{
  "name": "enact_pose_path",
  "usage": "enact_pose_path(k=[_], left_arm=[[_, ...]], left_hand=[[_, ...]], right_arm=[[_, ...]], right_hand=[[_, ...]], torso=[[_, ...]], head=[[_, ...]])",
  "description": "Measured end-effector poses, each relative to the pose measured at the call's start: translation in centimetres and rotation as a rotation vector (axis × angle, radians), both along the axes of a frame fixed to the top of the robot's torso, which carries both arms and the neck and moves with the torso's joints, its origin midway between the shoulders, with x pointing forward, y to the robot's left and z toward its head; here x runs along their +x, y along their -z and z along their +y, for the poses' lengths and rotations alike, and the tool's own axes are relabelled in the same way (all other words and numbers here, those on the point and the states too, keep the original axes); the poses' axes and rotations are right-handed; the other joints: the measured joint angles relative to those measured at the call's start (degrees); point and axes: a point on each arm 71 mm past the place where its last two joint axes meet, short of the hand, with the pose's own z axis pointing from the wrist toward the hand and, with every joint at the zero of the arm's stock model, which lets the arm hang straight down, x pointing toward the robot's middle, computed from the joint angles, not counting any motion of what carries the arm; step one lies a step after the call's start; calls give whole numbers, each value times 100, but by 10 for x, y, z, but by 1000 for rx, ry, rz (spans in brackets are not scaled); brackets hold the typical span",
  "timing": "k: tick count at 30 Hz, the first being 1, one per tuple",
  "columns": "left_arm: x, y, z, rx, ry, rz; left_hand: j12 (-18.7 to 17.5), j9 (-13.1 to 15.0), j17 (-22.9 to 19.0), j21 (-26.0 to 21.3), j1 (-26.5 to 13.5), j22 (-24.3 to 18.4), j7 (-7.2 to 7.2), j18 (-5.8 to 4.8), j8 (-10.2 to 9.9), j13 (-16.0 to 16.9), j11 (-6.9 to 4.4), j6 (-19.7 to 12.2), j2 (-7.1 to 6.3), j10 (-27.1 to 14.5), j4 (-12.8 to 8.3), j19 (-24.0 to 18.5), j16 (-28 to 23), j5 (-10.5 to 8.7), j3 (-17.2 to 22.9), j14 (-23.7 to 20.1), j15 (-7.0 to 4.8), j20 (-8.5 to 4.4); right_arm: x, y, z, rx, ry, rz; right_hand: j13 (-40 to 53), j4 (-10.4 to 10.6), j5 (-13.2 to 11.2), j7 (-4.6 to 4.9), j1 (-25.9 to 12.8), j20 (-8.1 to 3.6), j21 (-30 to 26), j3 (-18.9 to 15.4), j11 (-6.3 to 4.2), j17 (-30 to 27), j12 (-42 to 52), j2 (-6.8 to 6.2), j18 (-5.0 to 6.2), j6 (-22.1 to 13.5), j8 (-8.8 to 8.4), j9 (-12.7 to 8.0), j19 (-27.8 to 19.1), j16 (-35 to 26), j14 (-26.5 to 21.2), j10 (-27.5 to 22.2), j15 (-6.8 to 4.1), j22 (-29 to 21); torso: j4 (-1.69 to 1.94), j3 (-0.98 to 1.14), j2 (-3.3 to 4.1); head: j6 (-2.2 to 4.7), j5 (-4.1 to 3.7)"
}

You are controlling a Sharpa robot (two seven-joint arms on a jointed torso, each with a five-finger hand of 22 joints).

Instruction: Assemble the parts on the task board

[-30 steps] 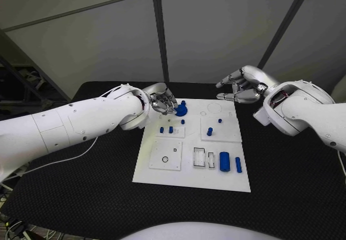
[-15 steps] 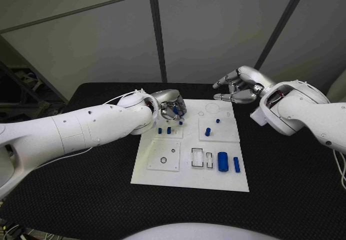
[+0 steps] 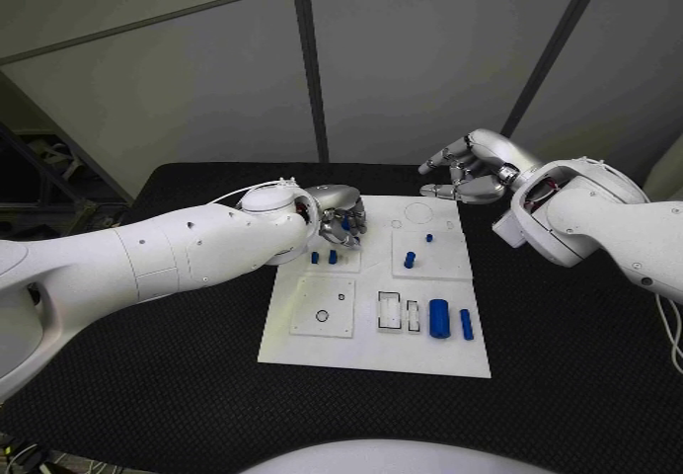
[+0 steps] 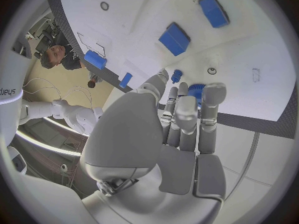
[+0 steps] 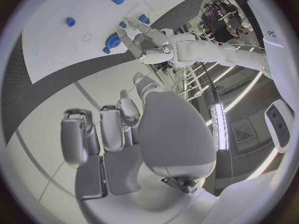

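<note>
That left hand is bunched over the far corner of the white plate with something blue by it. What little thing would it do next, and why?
Probably close its fingers round the blue part on the task board just beneath it. The left hand has its fingertips by that round part, close over the board's far left corner. The right hand hovers beyond the far edge, holding nothing, so the left seems to be doing this step alone.

Round blue ridged part [image 4: 197, 91] mostly hidden behind left hand [image 4: 181, 119] fingertips; contact cannot be judged. In head view the left hand [image 3: 338, 213] covers it almost wholly. Small marks on white task board [image 3: 373, 346] too small to read. Right hand [image 3: 470, 170]: palm side hidden.
</note>
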Motion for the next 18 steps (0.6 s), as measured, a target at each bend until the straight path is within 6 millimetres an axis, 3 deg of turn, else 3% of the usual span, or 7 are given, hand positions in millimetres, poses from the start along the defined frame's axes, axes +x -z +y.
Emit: enact_pose_path(k=[4,18], left_arm=[[1,1,-2,16,2,0],[3,4,-3,50,1,9]], left_hand=[[2,-30,82,104,2,102,0,4,13,-44,0,0,2,0,-40,52,89,0,40,0,0,11],[86,-121,254,444,166,460,13,3,67,-209,-30,238,257,222,-244,143,324,48,469,20,20,20]], right_arm=[[0,0,0,0,-1,0],[0,0,1,0,-1,0]], right_hand=[[0,0,0,0,0,0,0,0,0,0,0,0,0,0,0,0,0,0,0,0,0,0],[0,-12,0,0,0,0,0,12,0,5,0,0,0,0,0,0,0,0,0,0,0,0]], torso=[[0,0,-1],[5,4,-3]], head=[[2,-2],[-15,-12]])
